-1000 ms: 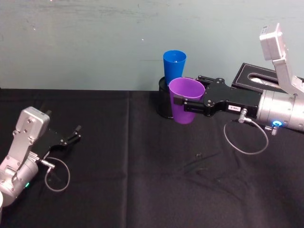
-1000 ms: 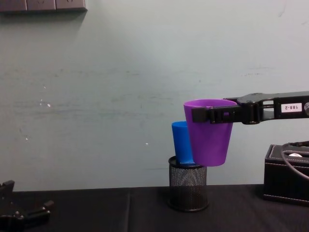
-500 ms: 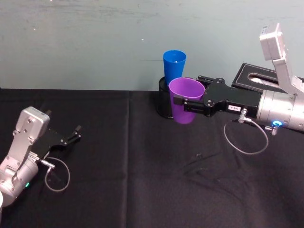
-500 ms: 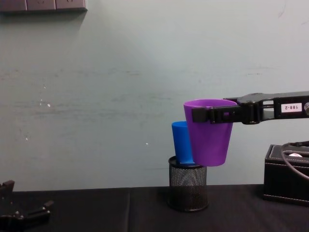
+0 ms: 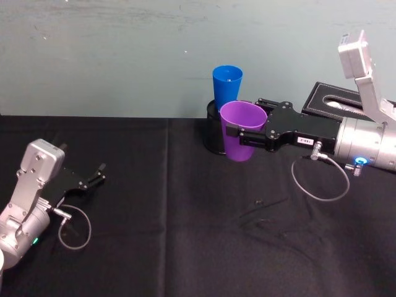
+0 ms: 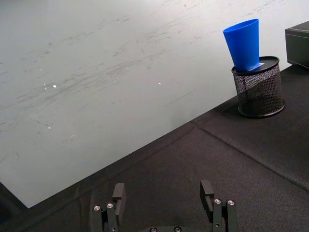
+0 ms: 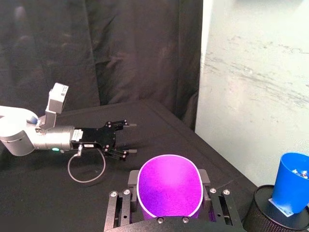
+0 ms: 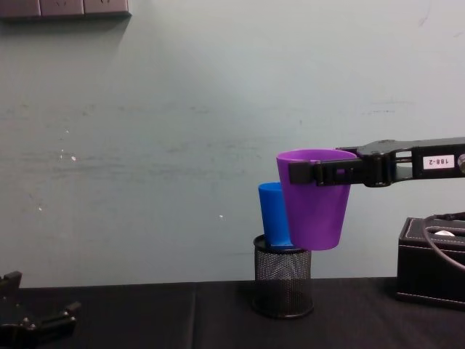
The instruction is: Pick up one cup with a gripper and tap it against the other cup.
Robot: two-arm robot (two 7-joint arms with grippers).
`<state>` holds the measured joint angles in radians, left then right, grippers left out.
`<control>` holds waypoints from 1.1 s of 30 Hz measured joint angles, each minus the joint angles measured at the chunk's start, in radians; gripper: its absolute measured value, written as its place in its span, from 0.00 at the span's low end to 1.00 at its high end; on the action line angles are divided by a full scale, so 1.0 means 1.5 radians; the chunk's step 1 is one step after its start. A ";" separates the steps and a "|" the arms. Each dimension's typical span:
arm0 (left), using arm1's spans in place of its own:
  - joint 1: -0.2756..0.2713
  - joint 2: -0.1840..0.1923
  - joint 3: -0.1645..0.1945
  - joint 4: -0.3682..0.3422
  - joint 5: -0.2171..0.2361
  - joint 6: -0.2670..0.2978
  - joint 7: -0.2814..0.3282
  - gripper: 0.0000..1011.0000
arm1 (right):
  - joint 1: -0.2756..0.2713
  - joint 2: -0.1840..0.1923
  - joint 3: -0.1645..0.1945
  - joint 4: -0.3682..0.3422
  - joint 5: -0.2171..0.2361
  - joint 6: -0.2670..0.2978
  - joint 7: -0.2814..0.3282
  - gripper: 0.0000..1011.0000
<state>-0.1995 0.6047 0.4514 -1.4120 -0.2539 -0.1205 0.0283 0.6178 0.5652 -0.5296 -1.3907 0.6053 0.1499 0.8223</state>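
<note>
Right gripper (image 5: 242,116) jaws clamp purple plastic tumbler (image 5: 242,139) | blue plastic tumbler (image 5: 227,83) just beyond jaws, contact unclear | advise gentle, level nudge | left gripper (image 5: 99,173) parked by bench, jaws wide

blue cup (image 8: 271,214) right side behind purple cup (image 8: 314,211), contact unclear, base on top of mesh pen holder (image 8: 283,289), black box (image 8: 432,262) at 4 o'clock cut by edge

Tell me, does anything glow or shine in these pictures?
Head view: a blue ring light glows on the right arm, whose right pincer holds the purple cup near the blue cup; a small green light glows behind the parked left pincer. Right wrist view: the purple cup's inside looks brightly lit.
</note>
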 joint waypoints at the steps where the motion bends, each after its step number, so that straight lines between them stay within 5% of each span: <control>1: 0.000 0.000 0.000 0.000 0.000 0.000 0.000 1.00 | 0.000 0.000 0.000 0.000 0.000 0.000 0.000 0.72; 33: 0.000 0.000 0.000 0.000 0.000 0.000 0.000 1.00 | 0.000 0.000 0.000 0.000 0.000 0.000 0.000 0.72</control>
<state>-0.1995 0.6047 0.4514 -1.4120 -0.2539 -0.1205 0.0283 0.6178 0.5652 -0.5296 -1.3908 0.6053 0.1499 0.8223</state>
